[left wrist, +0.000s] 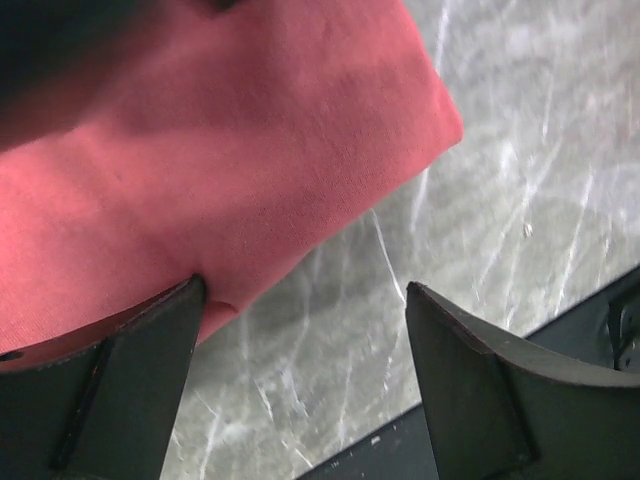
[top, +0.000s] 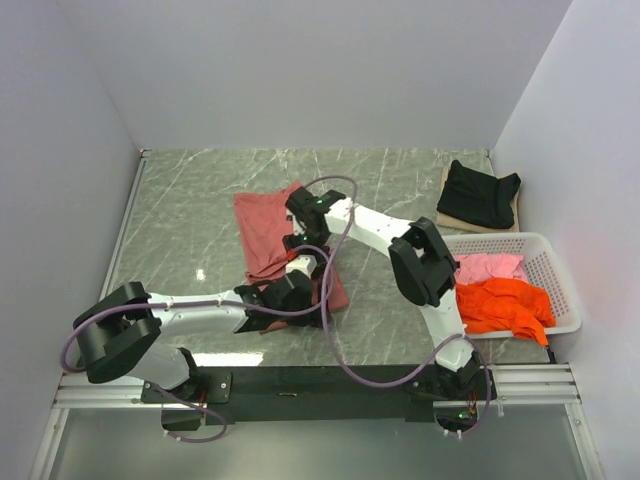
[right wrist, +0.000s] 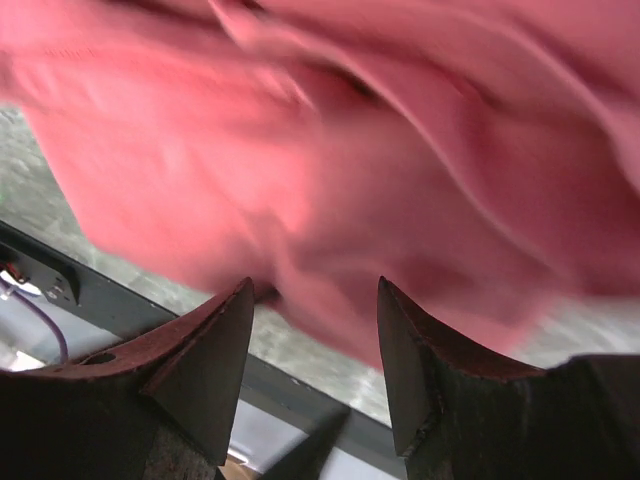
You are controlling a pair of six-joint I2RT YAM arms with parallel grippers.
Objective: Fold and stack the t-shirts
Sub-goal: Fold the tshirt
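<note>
The soft, limp brick-red t-shirt (top: 268, 235) lies part-folded in the middle of the surface (top: 190, 200), the left claw (left wrist: 305, 290) spread wide at its near folded edge, the right claw (right wrist: 315, 285) parted beside rumpled cloth; pinching an edge through both layers looks the surest hold

Five in cloth: one red shirt (top: 265, 230), one black shirt (top: 480, 193), one orange shirt (top: 505, 305), one pink shirt (top: 488, 267), one tan shirt. One basket (top: 500, 239).
</note>
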